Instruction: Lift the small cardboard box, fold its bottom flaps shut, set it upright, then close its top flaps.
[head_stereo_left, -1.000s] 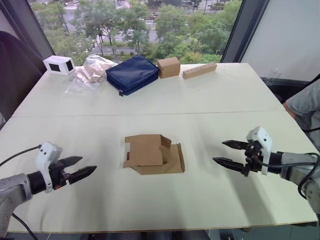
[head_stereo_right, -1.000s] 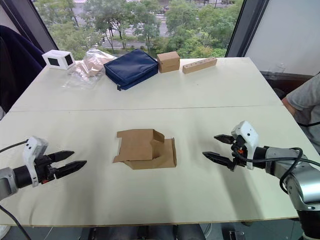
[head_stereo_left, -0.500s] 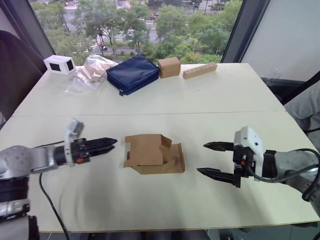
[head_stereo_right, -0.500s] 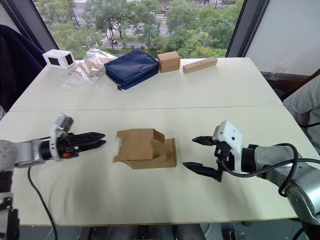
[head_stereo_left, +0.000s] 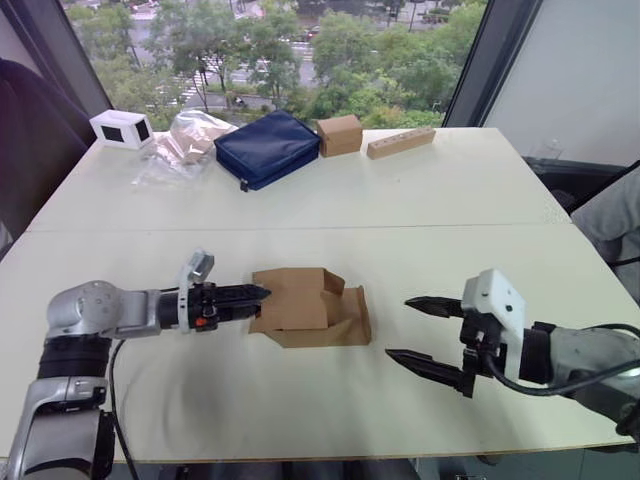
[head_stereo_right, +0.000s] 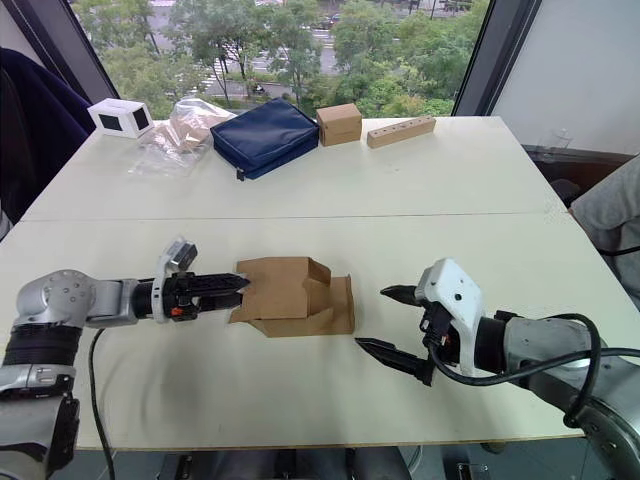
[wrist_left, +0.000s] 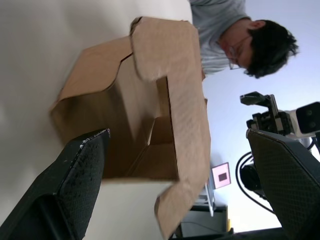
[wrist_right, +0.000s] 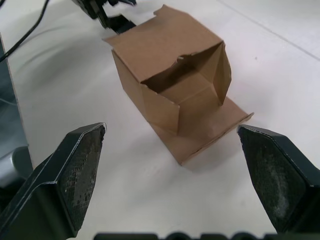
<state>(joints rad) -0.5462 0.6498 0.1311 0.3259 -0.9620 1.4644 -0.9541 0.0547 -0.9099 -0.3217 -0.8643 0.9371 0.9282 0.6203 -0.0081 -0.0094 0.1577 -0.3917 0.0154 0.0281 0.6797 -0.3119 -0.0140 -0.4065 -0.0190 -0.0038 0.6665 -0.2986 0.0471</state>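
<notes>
Bright daylight from the window (head_stereo_left: 300, 50) (soft shadows, sharp focus).

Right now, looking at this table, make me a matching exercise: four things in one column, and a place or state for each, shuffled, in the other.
Things:
1. small cardboard box
2. left end effector
3. right end effector
4. navy zip pouch

Places or states:
A. far side of the table, beside the clear plastic bag
B. fingers wide open, apart from the box
C. lying on its side, flaps open
D. fingertips at the box's edge

Pairs: 1-C, 2-D, 3-B, 4-A
</notes>
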